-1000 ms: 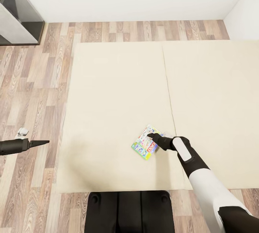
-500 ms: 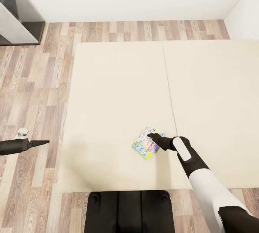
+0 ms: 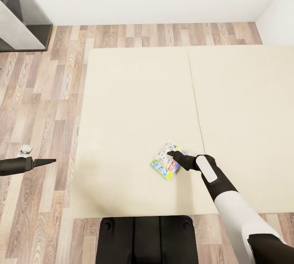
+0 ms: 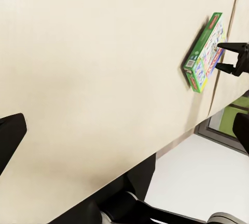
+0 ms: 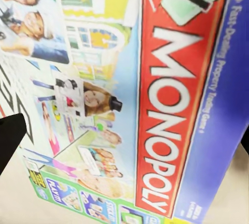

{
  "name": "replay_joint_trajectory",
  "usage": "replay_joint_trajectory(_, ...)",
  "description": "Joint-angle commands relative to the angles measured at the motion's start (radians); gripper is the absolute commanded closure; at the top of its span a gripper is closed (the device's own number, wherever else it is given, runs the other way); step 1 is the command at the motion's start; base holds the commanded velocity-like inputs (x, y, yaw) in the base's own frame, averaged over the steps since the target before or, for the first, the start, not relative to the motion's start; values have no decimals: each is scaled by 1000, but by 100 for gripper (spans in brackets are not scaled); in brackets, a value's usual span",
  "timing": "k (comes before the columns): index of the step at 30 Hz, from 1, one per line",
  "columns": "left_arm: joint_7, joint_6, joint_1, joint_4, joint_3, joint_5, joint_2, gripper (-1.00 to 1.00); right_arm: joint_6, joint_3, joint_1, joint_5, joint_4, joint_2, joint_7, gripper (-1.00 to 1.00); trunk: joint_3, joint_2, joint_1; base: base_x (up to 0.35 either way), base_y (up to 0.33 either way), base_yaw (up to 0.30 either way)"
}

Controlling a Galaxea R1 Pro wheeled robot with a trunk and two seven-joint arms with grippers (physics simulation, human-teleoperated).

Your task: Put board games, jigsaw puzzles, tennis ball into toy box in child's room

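Only the camera has shifted a little since a second ago: bed and floor sit slightly further right in the head view, while the game and both arms keep their places.

From the head, the bed [image 3: 134,105] spreads beige across the middle, a seam running down it. The game [image 3: 165,162] lies flat near the bed's near edge, just left of that seam. The right gripper [image 3: 173,157] rests at the game's right side, jaws apart around its edge. The left gripper [image 3: 48,160] hangs over the floor [image 3: 41,92], off the bed's left edge; its jaws are wide open. A grey shelf [image 3: 20,19] stands at the far left corner.

From the left wrist, the game [image 4: 203,52] shows green-edged on the bed [image 4: 93,78], the right gripper [image 4: 222,56] with jaws open at its side.

From the right wrist, the game [image 5: 129,94] reads MONOPOLY on a red band, dark fingertips [image 5: 10,138] either side, not closed on it.
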Motion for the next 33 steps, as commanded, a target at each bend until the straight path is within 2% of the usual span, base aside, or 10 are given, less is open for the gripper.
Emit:
replay_joint_trajectory(1, -8, 11, -1, -1, 4, -10, -1, -100, 2, 2, 0, -11, -1, 0, -10, -100, -1, -2, 1, 0, 26, 0)
replay_joint_trajectory(33, -8, 11, -1, -1, 6, -10, -1, -100, 2, 5, 0, -11, -1, 0, -10, -100, -1, -2, 1, -30, 77, 0)
